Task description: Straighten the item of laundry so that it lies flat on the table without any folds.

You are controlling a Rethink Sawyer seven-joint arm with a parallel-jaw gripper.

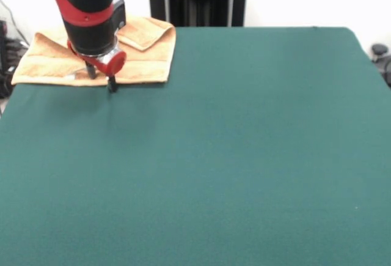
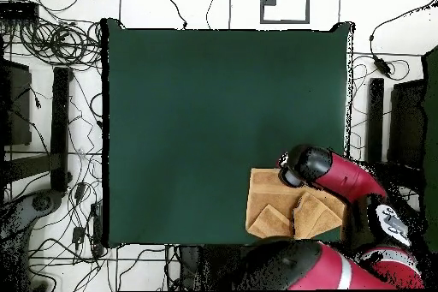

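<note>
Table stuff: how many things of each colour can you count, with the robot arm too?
Orange-tan: 1, the towel
Dark green: 1, the table
Red and black: 1, the robot arm
Total: 3

No readable text anywhere (table and towel plain).

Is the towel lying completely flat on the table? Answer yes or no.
No: in the front view the towel has a corner folded back over itself near the table's far edge.
</note>
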